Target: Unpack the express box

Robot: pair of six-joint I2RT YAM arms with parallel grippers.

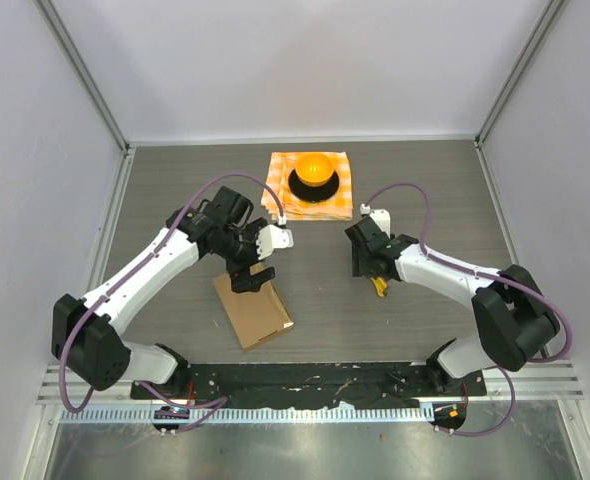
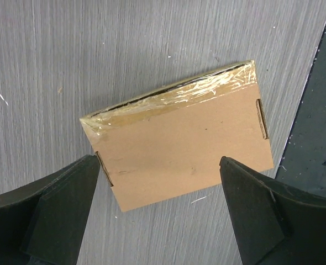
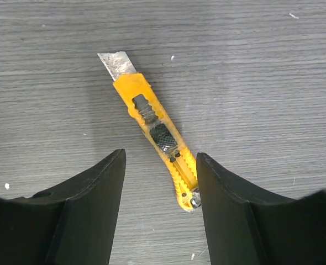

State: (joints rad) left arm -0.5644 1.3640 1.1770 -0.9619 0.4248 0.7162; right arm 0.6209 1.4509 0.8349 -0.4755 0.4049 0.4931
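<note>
The express box (image 1: 253, 312) lies flat and closed on the grey table near the front. In the left wrist view the express box (image 2: 185, 149) has clear shiny tape along its far edge, with a dark slit showing there. My left gripper (image 1: 247, 278) hovers over its far end, open wide, its fingers either side of the box's near edge (image 2: 158, 163). A yellow utility knife (image 3: 152, 127) with its blade out lies on the table. My right gripper (image 3: 160, 155) stands open around the knife's tail, which sits close against the right finger. The top view shows the knife (image 1: 379, 287) under that gripper (image 1: 367, 270).
An orange-checkered cloth (image 1: 337, 195) at the back centre carries an orange bowl on a black plate (image 1: 314, 172). White walls close in the table on three sides. A black strip (image 1: 305, 378) runs along the front edge, just beyond the box.
</note>
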